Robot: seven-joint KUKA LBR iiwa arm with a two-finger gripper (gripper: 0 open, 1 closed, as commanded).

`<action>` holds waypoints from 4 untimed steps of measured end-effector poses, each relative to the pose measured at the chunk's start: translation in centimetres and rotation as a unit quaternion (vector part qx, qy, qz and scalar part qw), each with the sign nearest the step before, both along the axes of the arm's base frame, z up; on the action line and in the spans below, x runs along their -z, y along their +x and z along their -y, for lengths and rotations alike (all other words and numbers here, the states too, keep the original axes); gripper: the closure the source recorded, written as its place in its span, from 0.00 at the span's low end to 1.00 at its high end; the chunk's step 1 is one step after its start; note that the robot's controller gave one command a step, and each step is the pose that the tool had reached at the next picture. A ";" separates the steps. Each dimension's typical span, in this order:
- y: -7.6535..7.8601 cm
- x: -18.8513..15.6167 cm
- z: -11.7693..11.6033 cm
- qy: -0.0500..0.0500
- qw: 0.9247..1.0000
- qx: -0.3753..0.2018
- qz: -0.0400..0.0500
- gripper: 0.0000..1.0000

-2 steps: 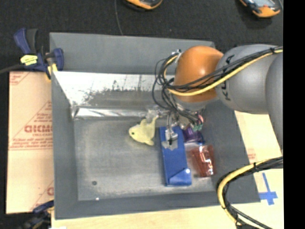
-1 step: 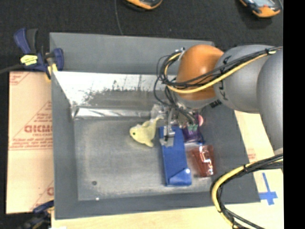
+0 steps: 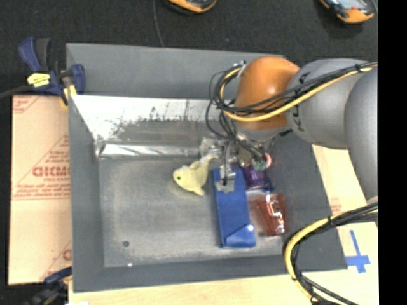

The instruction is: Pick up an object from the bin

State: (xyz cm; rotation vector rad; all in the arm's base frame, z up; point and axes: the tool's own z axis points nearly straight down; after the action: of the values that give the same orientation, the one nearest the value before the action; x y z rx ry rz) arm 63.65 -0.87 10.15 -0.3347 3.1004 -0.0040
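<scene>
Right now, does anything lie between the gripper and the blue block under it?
Nothing visible. The gripper sits over the far end of the blue block. A yellow lump lies at the view's left of it, a purple thing and red packet at its right, none on it.

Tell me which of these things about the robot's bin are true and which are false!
1. A yellow toy lies left of the blue box. True.
2. The blue box lies outside the bin. False: it lies inside, on the bin's floor.
3. The gripper is at the blue box's upper end in the view. True.
4. The red packet lies left of the yellow toy. False: it lies right of the blue box.
</scene>
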 end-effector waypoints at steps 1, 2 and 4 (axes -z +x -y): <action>0.2 1.3 -0.3 0.001 0.999 0.036 0.001 0.00; -0.9 -5.8 -2.3 -0.001 0.999 -0.050 0.000 0.00; -0.9 1.5 -0.6 0.000 1.000 -0.027 -0.002 0.00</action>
State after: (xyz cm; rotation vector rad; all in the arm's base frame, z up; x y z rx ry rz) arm 62.75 -0.30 8.62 -0.4197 3.0943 -0.0015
